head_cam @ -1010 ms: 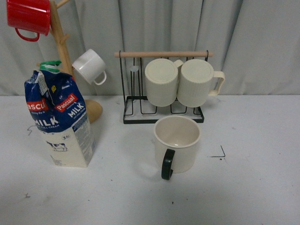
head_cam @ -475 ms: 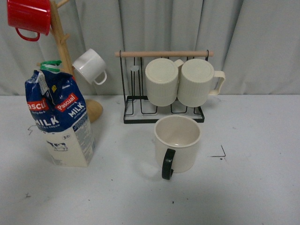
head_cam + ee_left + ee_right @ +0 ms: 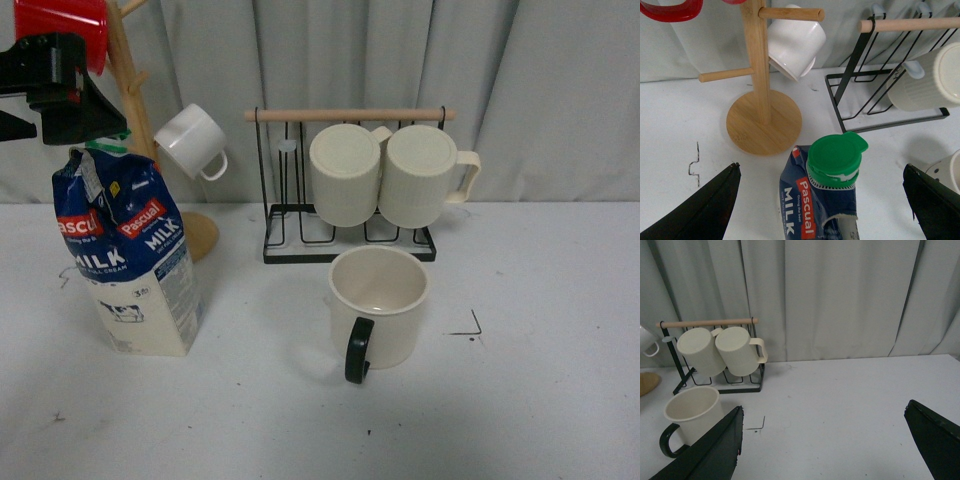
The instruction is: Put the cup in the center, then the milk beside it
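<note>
The cup [image 3: 378, 305], a smooth cream-white mug with a black handle, stands upright on the white table near the middle, in front of the wire rack. It also shows in the right wrist view [image 3: 692, 412]. The milk [image 3: 130, 260] stands upright at the left, its blue top crumpled. My left gripper [image 3: 70, 125] hangs open just above the milk. In the left wrist view, the open left gripper [image 3: 820, 167] has the green cap [image 3: 835, 157] between its fingers, not touching. My right gripper [image 3: 824, 410] is open and empty over bare table to the right of the cup.
A wooden mug tree [image 3: 130, 90] stands behind the milk with a red mug [image 3: 60, 20] and a small white mug [image 3: 190, 140]. A black wire rack [image 3: 350, 245] behind the cup holds two ribbed cream mugs [image 3: 345, 175]. Grey curtains hang behind the table.
My left gripper has come into the front view at the top left, above the milk carton. The cup and the milk have not moved.
</note>
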Controlling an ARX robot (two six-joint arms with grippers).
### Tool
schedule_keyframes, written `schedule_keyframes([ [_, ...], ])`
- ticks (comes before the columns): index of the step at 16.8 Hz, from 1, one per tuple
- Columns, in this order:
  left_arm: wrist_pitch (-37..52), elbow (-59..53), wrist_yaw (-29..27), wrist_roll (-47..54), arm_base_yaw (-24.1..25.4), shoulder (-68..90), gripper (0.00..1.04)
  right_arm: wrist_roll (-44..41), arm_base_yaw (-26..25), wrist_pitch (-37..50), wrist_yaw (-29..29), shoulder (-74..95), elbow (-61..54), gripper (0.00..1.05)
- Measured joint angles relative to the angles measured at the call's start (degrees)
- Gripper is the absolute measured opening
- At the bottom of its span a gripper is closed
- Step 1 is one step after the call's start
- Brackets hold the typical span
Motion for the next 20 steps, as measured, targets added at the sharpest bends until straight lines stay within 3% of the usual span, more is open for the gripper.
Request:
schedule_keyframes([
  [6, -0.2, 0.2, -3.9, 3.1, -2.8, 4.1, 0.97, 0.0, 0.0, 0.0, 0.0, 0.0, 0.0, 0.98],
  [12, 0.3, -0.5, -4.9, 3.3, -3.8, 4.3, 0.71, 0.0, 0.0, 0.0, 0.0, 0.0, 0.0, 0.98],
  [15, 0.6, -0.5, -4.9, 3.3, -4.0, 4.3, 0.64, 0.0, 0.0, 0.0, 0.0, 0.0, 0.0, 0.98],
  [20, 1.9, -0.7, -5.9, 3.2, -4.0, 4.7, 0.24, 0.0, 0.0, 0.0, 0.0, 0.0, 0.0, 0.98],
])
